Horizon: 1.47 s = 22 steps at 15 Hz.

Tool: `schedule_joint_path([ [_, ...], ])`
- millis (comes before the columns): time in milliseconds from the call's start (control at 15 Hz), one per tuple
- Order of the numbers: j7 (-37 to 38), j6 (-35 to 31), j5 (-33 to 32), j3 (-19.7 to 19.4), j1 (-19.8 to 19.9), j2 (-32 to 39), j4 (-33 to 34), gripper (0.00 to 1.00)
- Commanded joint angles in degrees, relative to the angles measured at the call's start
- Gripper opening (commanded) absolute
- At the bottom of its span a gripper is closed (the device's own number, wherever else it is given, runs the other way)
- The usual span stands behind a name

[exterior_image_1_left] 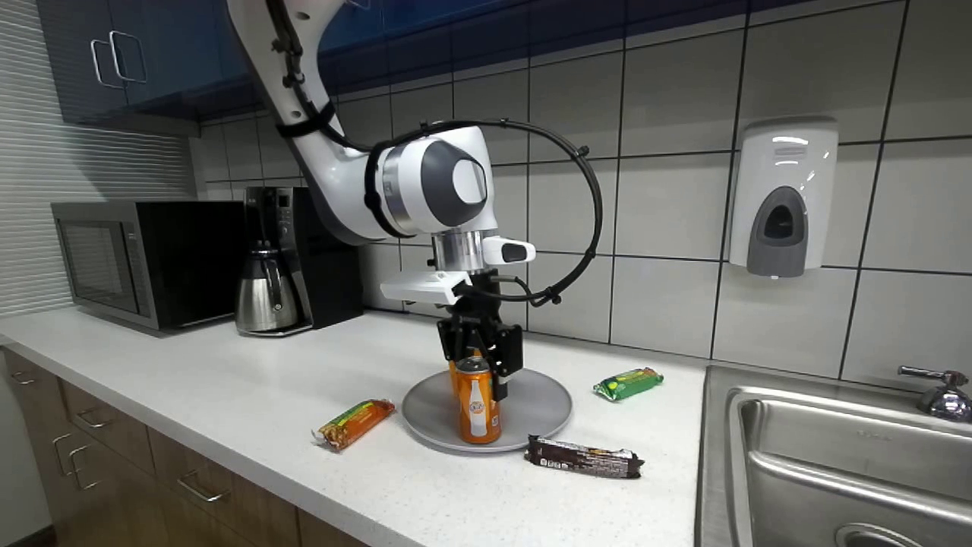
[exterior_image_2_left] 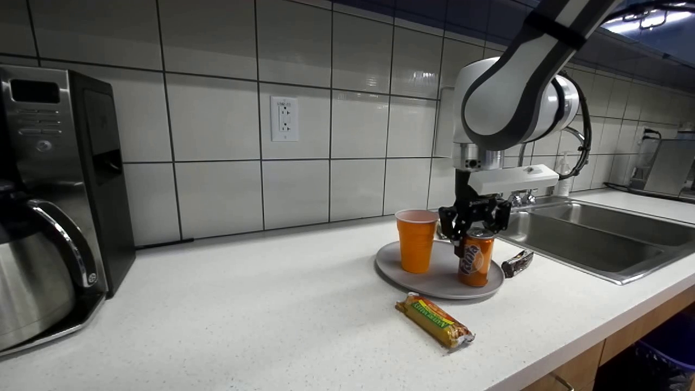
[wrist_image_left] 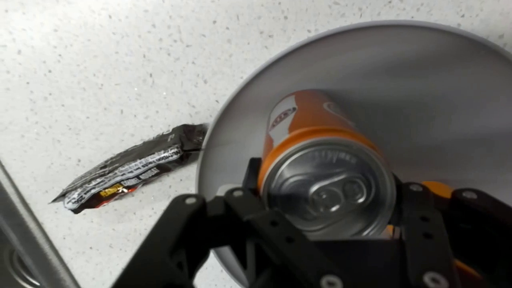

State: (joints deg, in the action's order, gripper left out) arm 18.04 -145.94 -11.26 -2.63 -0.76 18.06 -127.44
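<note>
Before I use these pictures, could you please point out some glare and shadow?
In an exterior view, a highlight on the soap dispenser; in an exterior view, pale glare on wall tiles; in the wrist view, soft shadow beside the can.

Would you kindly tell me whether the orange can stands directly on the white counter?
No, in an exterior view the orange can stands upright on the gray plate, near the orange cup.

Arm (exterior_image_1_left: 334, 190) bent, wrist (exterior_image_1_left: 458, 251) low, gripper (wrist_image_left: 325, 183) pointing down.
Fingers (wrist_image_left: 252, 176) clamped partway apart (one left, one right in wrist view).
</note>
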Motion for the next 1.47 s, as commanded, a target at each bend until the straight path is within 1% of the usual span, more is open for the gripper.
schedule_joint_path([
  [0, -1.80, -0.05, 1.39, -0.37, -0.80, -3.55, -2.35, 0.39],
  [533, -1.69, 0.15, 2.68, 0.03, -1.27, -9.26, -6.20, 0.39],
  [933, -2.30, 0.37, 2.67, -0.64, -0.15, -13.31, -9.50, 0.39],
  [1400, -2.85, 0.93, 1.96, -2.70, 2.23, -15.54, -11.72, 0.39],
])
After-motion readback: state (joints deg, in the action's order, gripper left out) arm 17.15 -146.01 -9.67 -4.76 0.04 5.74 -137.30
